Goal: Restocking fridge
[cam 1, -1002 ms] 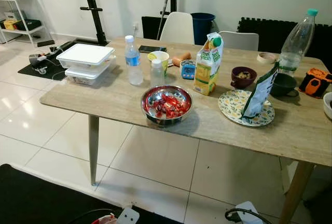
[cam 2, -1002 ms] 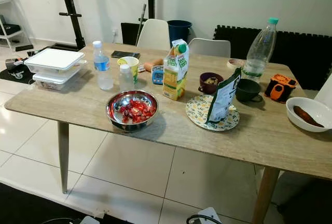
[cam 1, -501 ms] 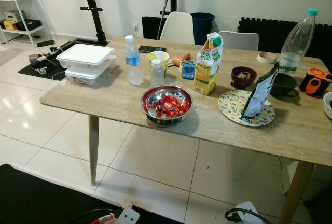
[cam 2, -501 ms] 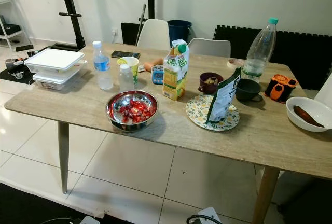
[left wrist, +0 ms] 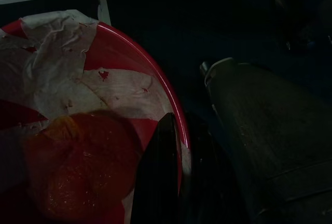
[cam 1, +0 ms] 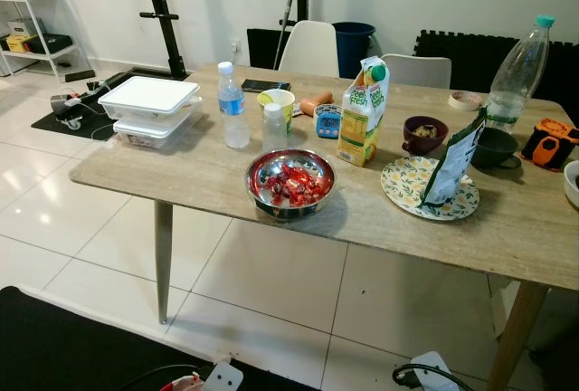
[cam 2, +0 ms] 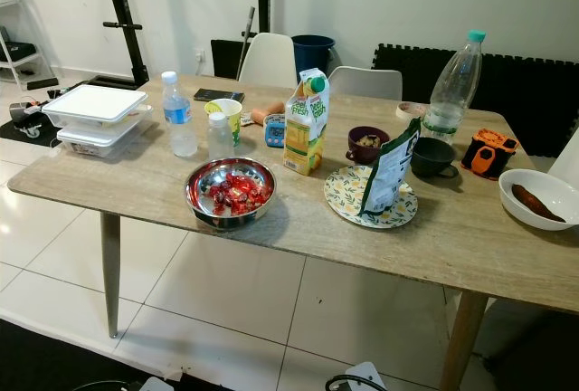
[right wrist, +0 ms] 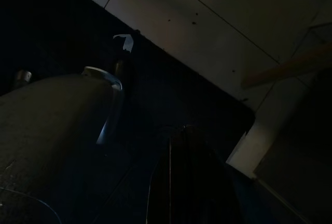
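The pale wood-grain table (cam 1: 208, 178) carries a silver bowl (cam 1: 290, 185) of red-wrapped sweets at its centre, with a yellow, green and white juice carton (cam 1: 361, 112) at 1 o'clock from it. At 3 o'clock lies a cream plate (cam 1: 407, 194) patterned with yellow lemons and green leaves; at 10 o'clock, white lidded boxes (cam 1: 149, 109). In the dark left wrist view, a red bowl (left wrist: 129, 66) holds white paper

Left end effector (left wrist: 171, 182): long black tapered finger, matte, with a dark grey rounded body part beside it carrying a pale rim edge. Right end effector (right wrist: 181, 182): black fingers, very dark, next to a grey speckled curved shell with a shiny light edge.
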`<state>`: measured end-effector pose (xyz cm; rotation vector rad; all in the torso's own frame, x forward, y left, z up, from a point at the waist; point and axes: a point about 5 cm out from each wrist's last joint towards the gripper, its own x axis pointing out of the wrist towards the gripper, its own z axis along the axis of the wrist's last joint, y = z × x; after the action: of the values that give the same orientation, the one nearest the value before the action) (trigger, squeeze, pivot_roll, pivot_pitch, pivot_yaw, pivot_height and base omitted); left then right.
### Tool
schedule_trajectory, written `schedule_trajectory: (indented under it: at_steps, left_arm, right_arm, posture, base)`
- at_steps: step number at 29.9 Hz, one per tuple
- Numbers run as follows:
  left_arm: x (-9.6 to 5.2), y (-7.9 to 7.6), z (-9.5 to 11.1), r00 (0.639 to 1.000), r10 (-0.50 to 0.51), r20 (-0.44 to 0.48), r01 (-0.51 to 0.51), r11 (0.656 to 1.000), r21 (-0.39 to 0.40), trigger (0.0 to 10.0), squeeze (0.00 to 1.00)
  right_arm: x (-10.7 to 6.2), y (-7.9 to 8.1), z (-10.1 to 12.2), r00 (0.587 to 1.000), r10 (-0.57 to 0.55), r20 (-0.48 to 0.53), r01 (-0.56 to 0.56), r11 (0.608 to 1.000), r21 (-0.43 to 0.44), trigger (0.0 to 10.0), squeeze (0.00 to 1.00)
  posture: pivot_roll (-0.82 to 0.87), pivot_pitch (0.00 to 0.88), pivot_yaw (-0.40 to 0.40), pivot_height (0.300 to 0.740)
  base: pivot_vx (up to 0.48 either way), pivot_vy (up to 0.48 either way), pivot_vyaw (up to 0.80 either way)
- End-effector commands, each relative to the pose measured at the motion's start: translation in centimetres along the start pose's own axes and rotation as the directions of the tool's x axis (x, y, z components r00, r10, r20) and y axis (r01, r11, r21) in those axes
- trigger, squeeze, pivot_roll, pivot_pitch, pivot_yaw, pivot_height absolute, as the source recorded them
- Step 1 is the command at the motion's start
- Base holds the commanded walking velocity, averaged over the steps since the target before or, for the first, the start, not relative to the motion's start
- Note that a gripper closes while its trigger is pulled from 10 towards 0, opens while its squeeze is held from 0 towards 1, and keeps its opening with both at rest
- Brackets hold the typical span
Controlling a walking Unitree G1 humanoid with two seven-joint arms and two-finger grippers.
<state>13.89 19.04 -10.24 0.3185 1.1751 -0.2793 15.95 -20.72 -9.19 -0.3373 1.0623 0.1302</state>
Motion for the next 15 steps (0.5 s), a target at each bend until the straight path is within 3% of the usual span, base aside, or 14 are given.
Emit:
schedule_trajectory:
  at_steps: [1,15]
  left_arm:
    - [0.01,-0.27,-0.26,1.0,-0.004,-0.004,0.004,1.0,0.008,10.0,0.0]
    - [-0.01,-0.17,-0.33,1.0,-0.002,-0.006,0.002,1.0,0.016,10.0,0.0]
  right_arm:
    - [-0.06,-0.02,-0.5,1.0,0.0,-0.019,-0.001,1.0,-0.004,10.0,0.0]
    - [-0.08,0.01,-0.63,1.0,0.001,-0.022,-0.001,1.0,-0.014,10.0,0.0]
  posture:
    - [-0.07,0.004,-0.006,0.74]
    - [-0.07,0.0,-0.009,0.74]
  base:
    - [0.0,0.0,0.0]
    - [0.0,0.0,0.0]
